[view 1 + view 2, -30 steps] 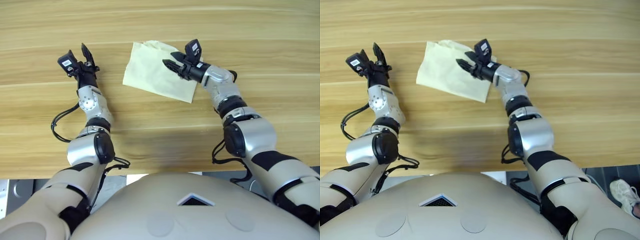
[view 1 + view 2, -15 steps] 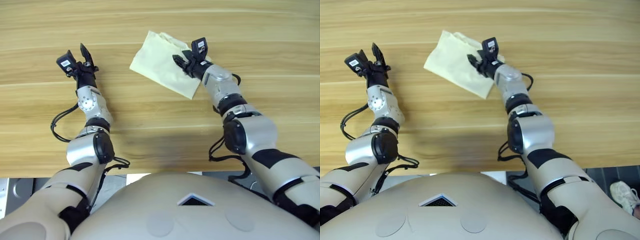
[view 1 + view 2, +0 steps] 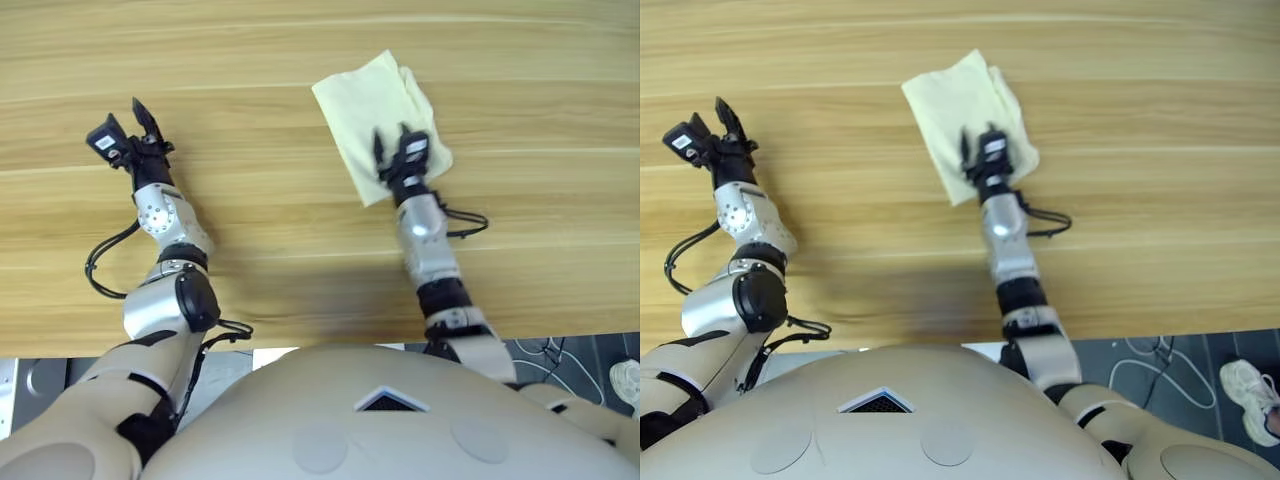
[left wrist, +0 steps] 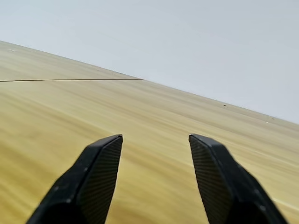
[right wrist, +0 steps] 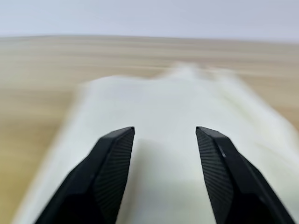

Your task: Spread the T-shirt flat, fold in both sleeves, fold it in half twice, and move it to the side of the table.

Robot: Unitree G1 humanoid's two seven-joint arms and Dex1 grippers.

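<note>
The pale yellow T-shirt (image 3: 365, 100) lies folded into a small packet on the wooden table (image 3: 300, 230), right of centre and turned at an angle. My right gripper (image 3: 392, 143) is open, its fingers resting on or just above the packet's near end. In the right wrist view the dark fingertips (image 5: 114, 154) stand apart over the cloth (image 5: 163, 102), with nothing pinched between them. Over bare wood at the table's left my left gripper (image 3: 130, 115) is open and well clear of the shirt; its spread fingertips (image 4: 105, 158) hold nothing.
Bare wood surrounds the shirt on all sides, with wide room at the far side and to the right. The table's near edge (image 3: 300, 345) runs just in front of my torso. Cables (image 3: 560, 350) lie on the floor beyond the near right corner.
My right arm has swung to the right and the folded shirt has slid and turned with it, from the table's middle to right of centre. The left gripper has drifted slightly left.
</note>
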